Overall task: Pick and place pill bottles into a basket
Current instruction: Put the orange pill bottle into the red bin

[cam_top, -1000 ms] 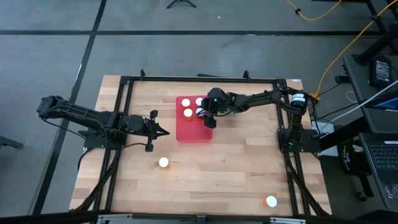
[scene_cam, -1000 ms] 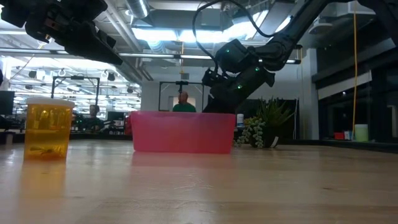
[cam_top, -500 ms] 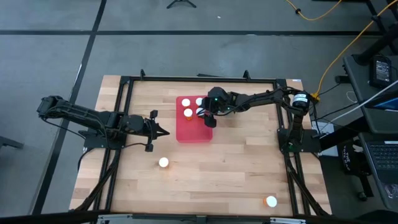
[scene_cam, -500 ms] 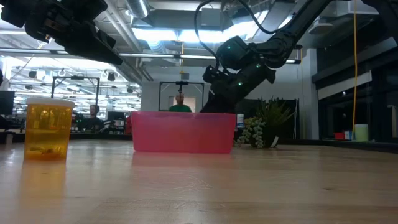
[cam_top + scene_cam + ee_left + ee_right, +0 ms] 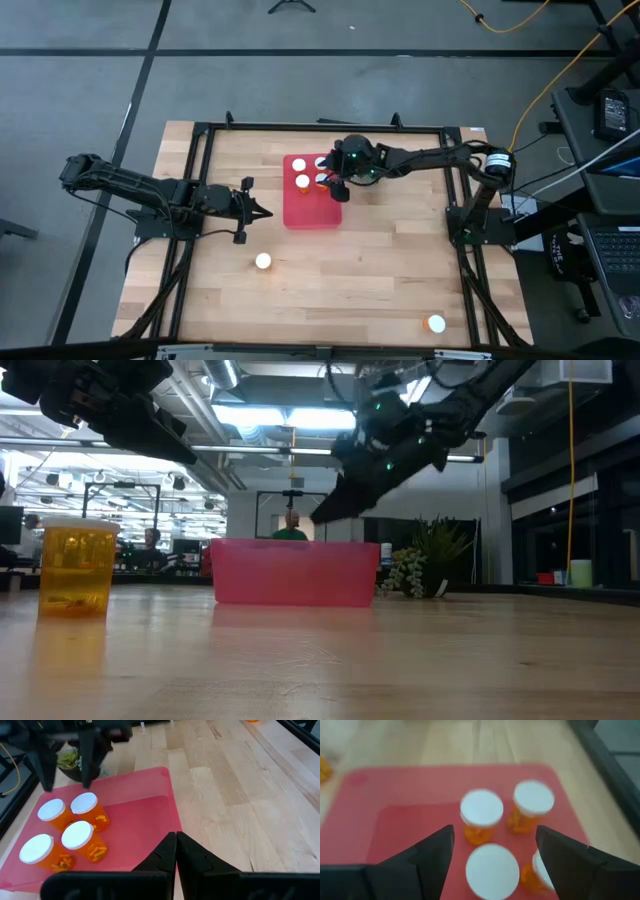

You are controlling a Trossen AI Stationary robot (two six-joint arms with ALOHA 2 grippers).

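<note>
Hovering with jaws spread and empty, the right gripper (image 5: 335,181) is hanging over the basket (image 5: 300,213), where four bottles (image 5: 77,835) are standing clustered. Two more (image 5: 263,261) are waiting on the table (image 5: 350,280); the left gripper (image 5: 262,212) is idling clenched beside the basket.

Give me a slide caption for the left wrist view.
Four pill bottles stand in the red basket, seen past the shut left gripper.

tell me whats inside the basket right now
Four pill bottles stand upright inside the basket, clustered at one end. The rest of its floor that shows is bare; the left gripper covers part of the near edge.
</note>
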